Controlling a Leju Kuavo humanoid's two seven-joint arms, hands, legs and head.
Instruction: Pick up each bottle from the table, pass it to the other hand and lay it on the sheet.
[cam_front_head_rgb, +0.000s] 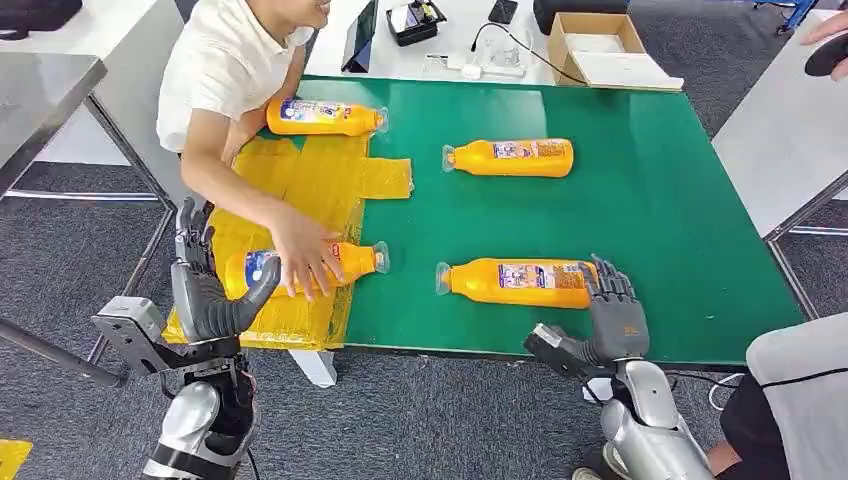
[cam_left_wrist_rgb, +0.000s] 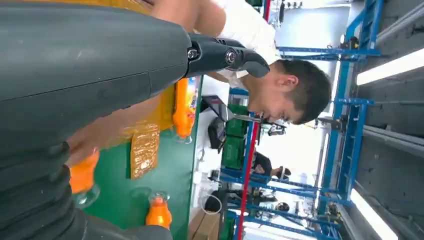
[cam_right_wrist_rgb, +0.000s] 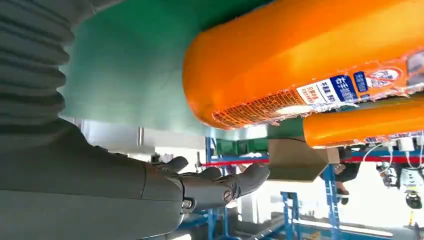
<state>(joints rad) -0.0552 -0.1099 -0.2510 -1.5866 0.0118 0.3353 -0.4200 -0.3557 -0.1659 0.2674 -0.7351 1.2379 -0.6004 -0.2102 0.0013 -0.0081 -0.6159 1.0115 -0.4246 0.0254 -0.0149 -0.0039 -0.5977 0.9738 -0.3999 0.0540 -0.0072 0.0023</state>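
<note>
Four orange bottles lie on the green table (cam_front_head_rgb: 650, 200). One (cam_front_head_rgb: 325, 117) rests at the far edge of the yellow sheet (cam_front_head_rgb: 300, 180). Another (cam_front_head_rgb: 300, 265) lies on the sheet's near part under a person's hand (cam_front_head_rgb: 305, 255). My left hand (cam_front_head_rgb: 205, 290) stands open just beside that bottle's base, thumb toward it. The third bottle (cam_front_head_rgb: 510, 157) lies mid-table. The fourth (cam_front_head_rgb: 520, 282) lies near the front edge; my right hand (cam_front_head_rgb: 612, 310) is open at its base, fingers raised beside it. In the right wrist view this bottle (cam_right_wrist_rgb: 310, 55) looms just past my open fingers (cam_right_wrist_rgb: 215, 185).
A person (cam_front_head_rgb: 225, 70) leans over the table's left side, arm across the sheet. Another person (cam_front_head_rgb: 800, 390) sits at the front right. A cardboard box (cam_front_head_rgb: 590, 40) and a black tray (cam_front_head_rgb: 415, 20) stand on the white table behind. A grey table (cam_front_head_rgb: 40, 100) flanks the left.
</note>
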